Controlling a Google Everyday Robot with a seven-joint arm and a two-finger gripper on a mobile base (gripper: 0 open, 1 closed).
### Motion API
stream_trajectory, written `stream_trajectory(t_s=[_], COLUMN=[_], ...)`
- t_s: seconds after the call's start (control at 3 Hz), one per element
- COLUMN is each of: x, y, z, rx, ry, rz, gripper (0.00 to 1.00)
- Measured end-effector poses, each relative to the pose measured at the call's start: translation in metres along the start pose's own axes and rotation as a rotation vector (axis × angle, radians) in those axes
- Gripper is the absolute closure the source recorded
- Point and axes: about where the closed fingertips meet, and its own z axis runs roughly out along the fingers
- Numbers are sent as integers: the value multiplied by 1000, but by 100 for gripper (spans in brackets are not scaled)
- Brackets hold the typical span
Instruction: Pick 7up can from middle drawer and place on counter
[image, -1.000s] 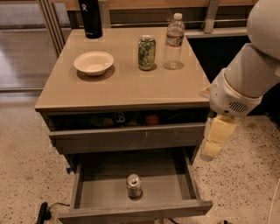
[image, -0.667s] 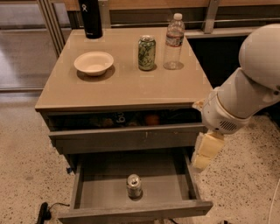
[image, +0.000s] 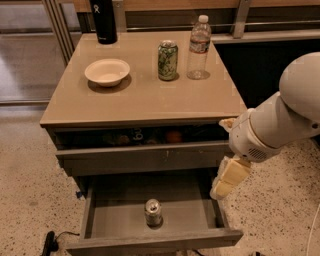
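The 7up can (image: 153, 212) stands upright near the front middle of the open middle drawer (image: 190, 216), on its bare grey floor. The beige counter (image: 145, 97) tops the grey cabinet. My gripper (image: 229, 179) hangs from the white arm at the right, pointing down over the drawer's right rear corner. It is above and to the right of the can, apart from it, and holds nothing that I can see.
On the counter stand a green patterned can (image: 167, 60), a clear water bottle (image: 199, 47), a cream bowl (image: 107, 71) and a black bottle (image: 104, 20). The upper drawer (image: 145, 136) is slightly open with snacks inside. A cable (image: 50, 242) lies on the speckled floor at left.
My arm and gripper have moved left and down, from beside the cabinet to over the right side of the open middle drawer. The can has not moved.
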Motion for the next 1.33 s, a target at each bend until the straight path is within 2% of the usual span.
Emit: stream_trajectory(t_s=[0.33, 0.67, 1.0, 1.33], x=[3, 3, -4, -15], y=[12, 30, 46, 60], z=[25, 64, 96, 128], rx=[-42, -103, -139, -128], ry=[7, 13, -5, -50], rz=[8, 10, 14, 23], gripper=[0, 0, 0, 0])
